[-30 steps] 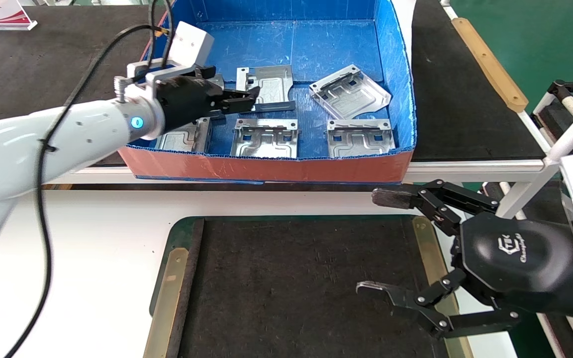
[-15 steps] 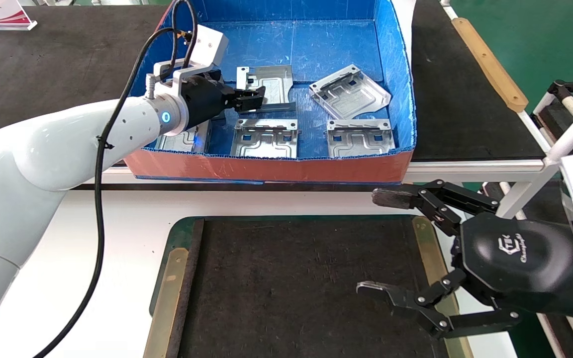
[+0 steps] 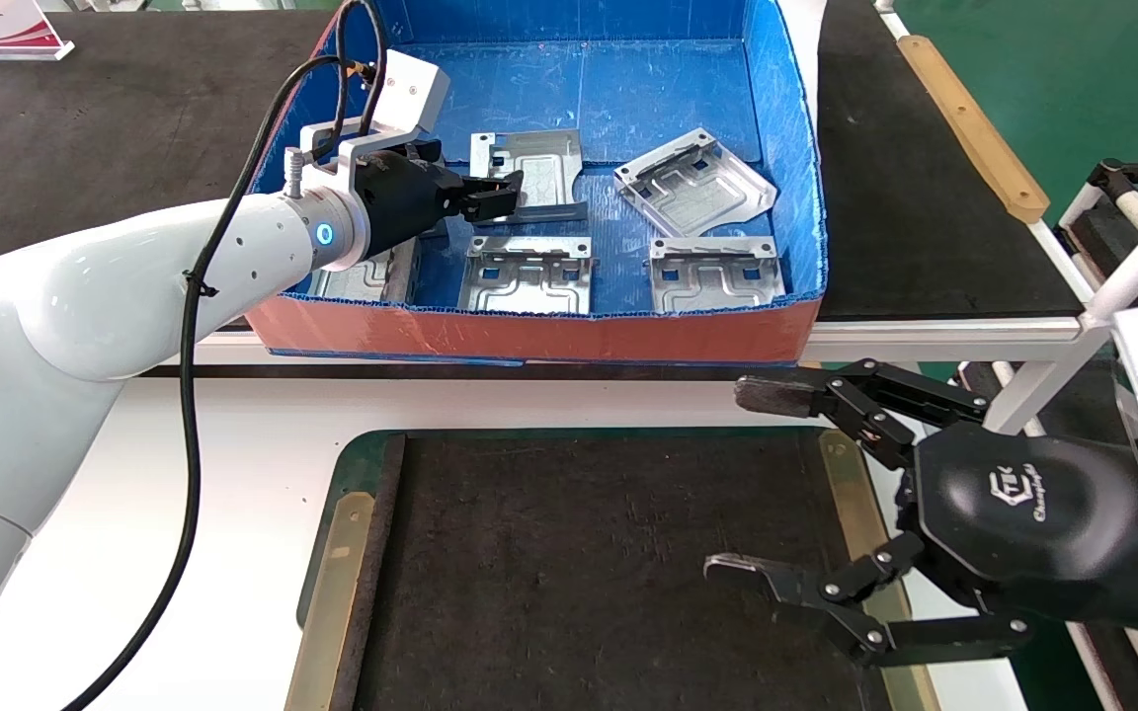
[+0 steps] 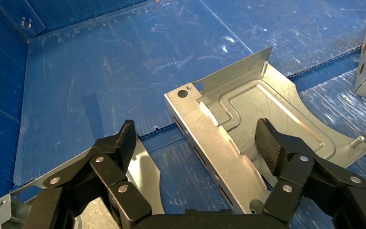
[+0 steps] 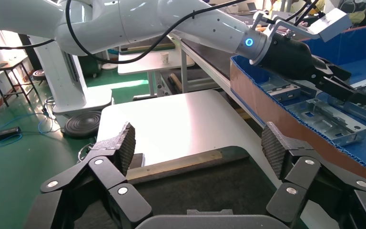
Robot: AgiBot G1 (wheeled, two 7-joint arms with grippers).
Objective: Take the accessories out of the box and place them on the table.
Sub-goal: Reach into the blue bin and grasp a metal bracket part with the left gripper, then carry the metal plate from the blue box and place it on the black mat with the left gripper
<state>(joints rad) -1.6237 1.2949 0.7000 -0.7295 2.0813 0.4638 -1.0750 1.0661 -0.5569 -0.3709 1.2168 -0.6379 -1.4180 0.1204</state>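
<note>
**Six plates in box; none on tabletop**

The box (image 3: pixel 549 331) holds all six plates: five are fully countable, and a sixth is partly hidden under the left arm. The left gripper (image 3: pixel 495 196) is inside the box, its jaws spread wide and astride the flange of the rear-middle plate (image 4: pixel 248 124), gripping nothing. The right gripper (image 3: pixel 757 484) hovers over the tabletop (image 3: pixel 233 474) mat, its jaws wide and empty.
</note>
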